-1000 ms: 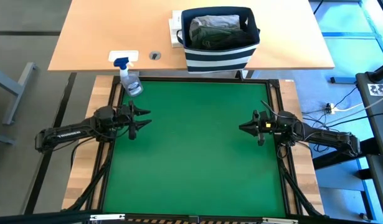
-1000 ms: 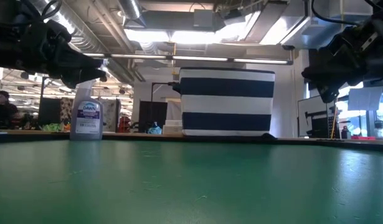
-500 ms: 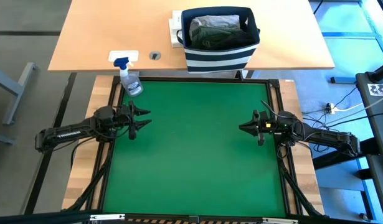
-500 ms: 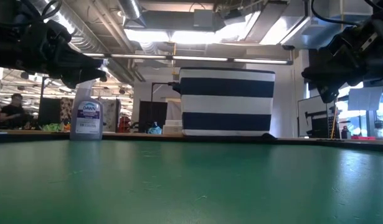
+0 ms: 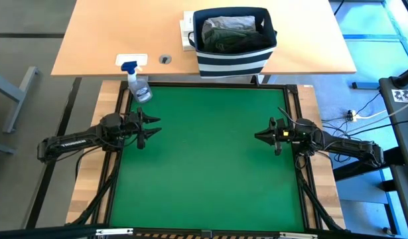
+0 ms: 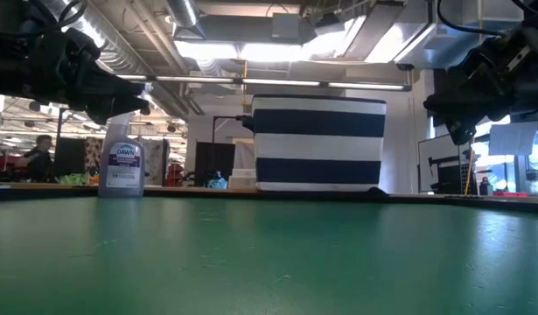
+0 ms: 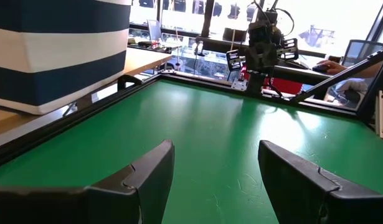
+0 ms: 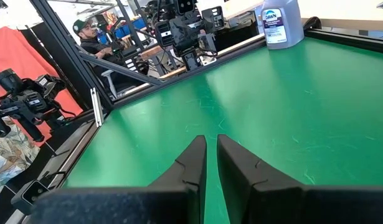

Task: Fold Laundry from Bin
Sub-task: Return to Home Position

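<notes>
Two hands raised above the green surface (image 5: 204,179) at mid-depth, facing each other and well apart: left hand (image 5: 149,127) with fingers partly open, right hand (image 5: 259,137) with fingers drawn almost together, neither holding anything. Beyond them, a spray bottle (image 5: 138,86) at the far-left corner; farther off, on the wooden surface (image 5: 91,40), the bin (image 5: 230,61) with the laundry (image 5: 230,33) lying inside. Judged as the closing homing step, with little called for next beyond parking both arms, cloth untouched.
</notes>
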{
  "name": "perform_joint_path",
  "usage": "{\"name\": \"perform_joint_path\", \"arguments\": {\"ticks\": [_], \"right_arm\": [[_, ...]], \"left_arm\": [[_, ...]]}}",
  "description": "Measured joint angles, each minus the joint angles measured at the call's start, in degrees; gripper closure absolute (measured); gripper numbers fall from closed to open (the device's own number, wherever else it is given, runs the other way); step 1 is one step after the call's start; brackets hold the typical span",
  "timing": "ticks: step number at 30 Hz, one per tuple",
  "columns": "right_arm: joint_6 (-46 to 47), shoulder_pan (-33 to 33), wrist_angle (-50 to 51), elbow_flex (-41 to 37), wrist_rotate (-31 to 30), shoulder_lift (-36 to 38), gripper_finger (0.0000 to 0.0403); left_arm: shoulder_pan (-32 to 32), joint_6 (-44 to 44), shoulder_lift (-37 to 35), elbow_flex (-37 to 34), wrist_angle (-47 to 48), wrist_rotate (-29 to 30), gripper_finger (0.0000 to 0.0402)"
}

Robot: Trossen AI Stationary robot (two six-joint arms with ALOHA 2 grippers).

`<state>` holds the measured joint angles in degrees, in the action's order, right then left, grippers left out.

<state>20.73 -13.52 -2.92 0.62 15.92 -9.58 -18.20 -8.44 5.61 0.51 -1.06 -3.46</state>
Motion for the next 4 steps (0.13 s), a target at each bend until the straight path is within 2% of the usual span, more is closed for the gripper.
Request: {"name": "perform_joint_path", "arguments": {"ticks": [4], "right_arm": [[0.0,0.0,0.0,0.0,0.0,0.0,0.0363]], "left_arm": [[0.0,0.0,0.0,0.0,0.0,0.0,0.0178]]}}
